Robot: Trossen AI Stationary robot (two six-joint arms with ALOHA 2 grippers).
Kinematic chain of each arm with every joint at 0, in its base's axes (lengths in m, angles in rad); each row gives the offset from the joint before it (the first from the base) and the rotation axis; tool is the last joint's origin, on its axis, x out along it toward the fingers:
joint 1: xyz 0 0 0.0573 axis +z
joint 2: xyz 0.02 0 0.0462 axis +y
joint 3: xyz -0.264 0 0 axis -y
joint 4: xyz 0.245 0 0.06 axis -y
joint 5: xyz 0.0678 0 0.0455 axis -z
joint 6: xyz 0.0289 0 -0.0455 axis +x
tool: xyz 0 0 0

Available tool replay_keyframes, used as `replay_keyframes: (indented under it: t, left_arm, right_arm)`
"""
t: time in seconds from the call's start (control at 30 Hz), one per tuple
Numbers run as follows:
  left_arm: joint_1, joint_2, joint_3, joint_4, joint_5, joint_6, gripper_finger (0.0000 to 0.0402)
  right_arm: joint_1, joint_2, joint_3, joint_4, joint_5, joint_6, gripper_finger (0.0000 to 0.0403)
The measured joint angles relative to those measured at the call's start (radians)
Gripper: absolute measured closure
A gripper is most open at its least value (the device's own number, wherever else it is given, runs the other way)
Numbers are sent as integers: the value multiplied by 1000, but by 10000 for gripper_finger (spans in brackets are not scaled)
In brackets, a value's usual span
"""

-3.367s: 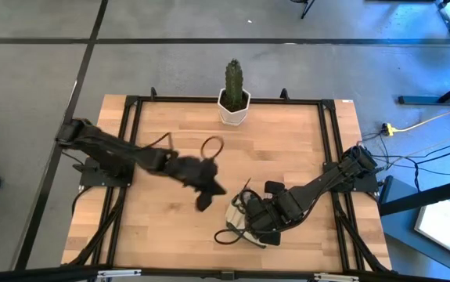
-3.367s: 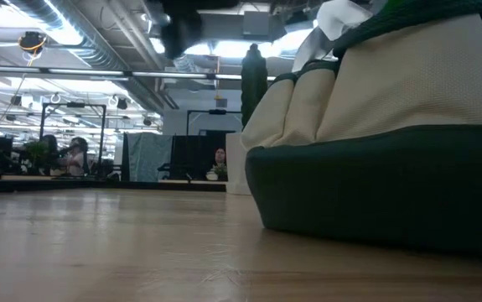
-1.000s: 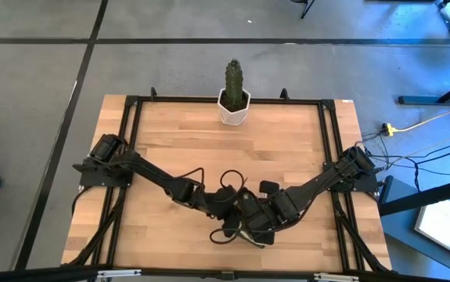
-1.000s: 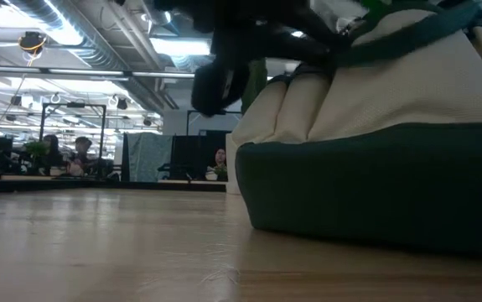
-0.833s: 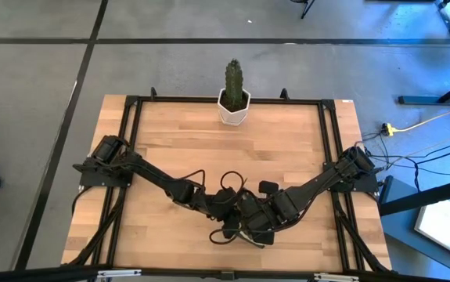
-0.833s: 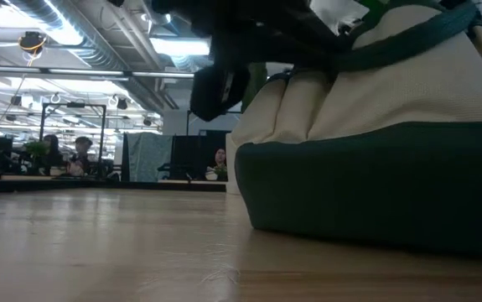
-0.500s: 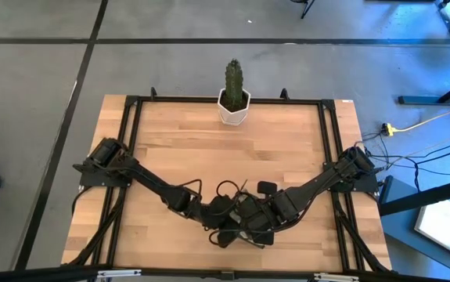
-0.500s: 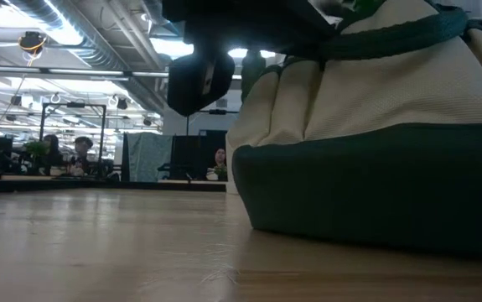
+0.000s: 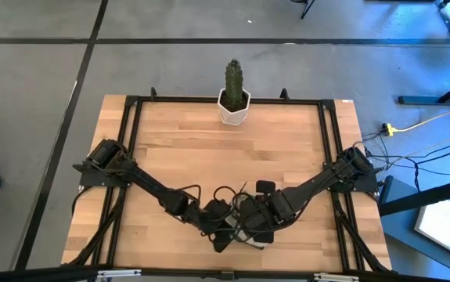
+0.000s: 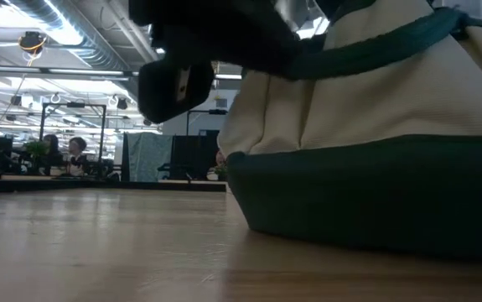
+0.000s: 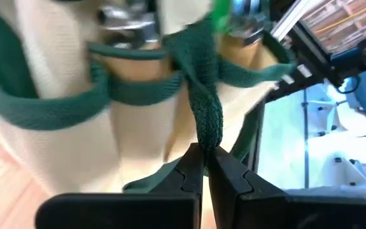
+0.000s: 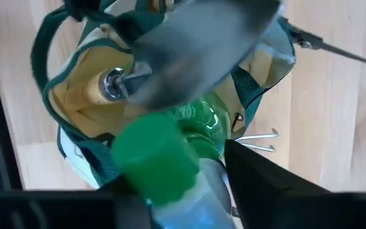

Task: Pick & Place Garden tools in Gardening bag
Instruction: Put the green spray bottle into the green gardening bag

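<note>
Near the table's front edge, the left tool [image 11: 203,166], clamped on the bag's handle [image 11: 205,114], has drawn closer.

A green cactus [image 9: 233,77] stands upright in a white pot [image 9: 234,110] at the middle of the far edge of the wooden table [image 9: 178,145], which sits inside a black metal frame [image 9: 130,117] on a grey floor [image 9: 37,78]. Beyond the table, the low view shows an office with ceiling lights [image 10: 60,33] and seated people [image 10: 77,149] at far-off desks.
</note>
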Motion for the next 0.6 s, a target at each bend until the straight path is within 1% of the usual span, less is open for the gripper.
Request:
replay_keyframes:
  t: [0.13, 0.27, 0.43, 0.6]
  left_arm:
    - [-5, 0, -2, -34, -1, -5, 399]
    - [-9, 0, -2, -52, -3, 0, 400]
    - [-10, 3, -2, -88, -8, 1, 400]
    - [-30, 41, -2, -86, -4, -25, 400]
  right_arm:
    - [0, 0, 0, 4, -14, -3, 242]
    - [0, 0, 0, 14, -47, -21, 226]
    - [0, -2, 1, 26, -65, -27, 219]
    - [1, -3, 2, 30, -67, -46, 218]
